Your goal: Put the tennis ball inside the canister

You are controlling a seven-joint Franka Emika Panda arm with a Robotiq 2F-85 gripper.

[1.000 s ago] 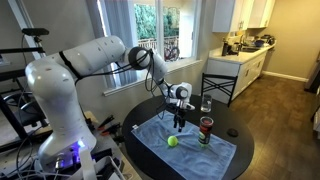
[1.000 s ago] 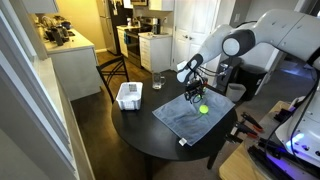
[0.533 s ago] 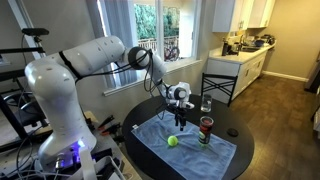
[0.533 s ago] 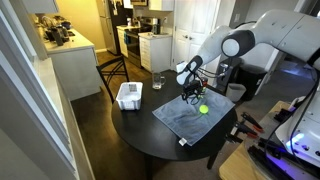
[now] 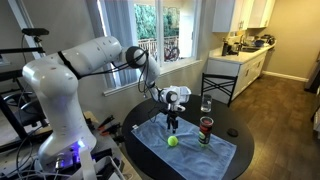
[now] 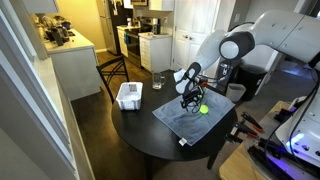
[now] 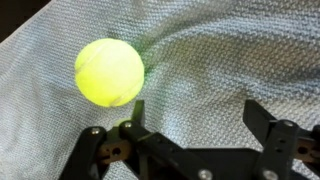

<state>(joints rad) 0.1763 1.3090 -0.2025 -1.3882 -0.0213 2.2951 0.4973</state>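
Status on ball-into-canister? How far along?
Nothing done yet: the tennis ball lies loose on the blue cloth. In hand: the open gripper hovers beside it, not around it. Left: grasp, lift, drop into the upright canister.

I see a bright yellow-green tennis ball on the grey-blue cloth with its fine woven pattern, a clear canister with red band and dark label on that cloth, my black gripper above the cloth, and the black table around it.
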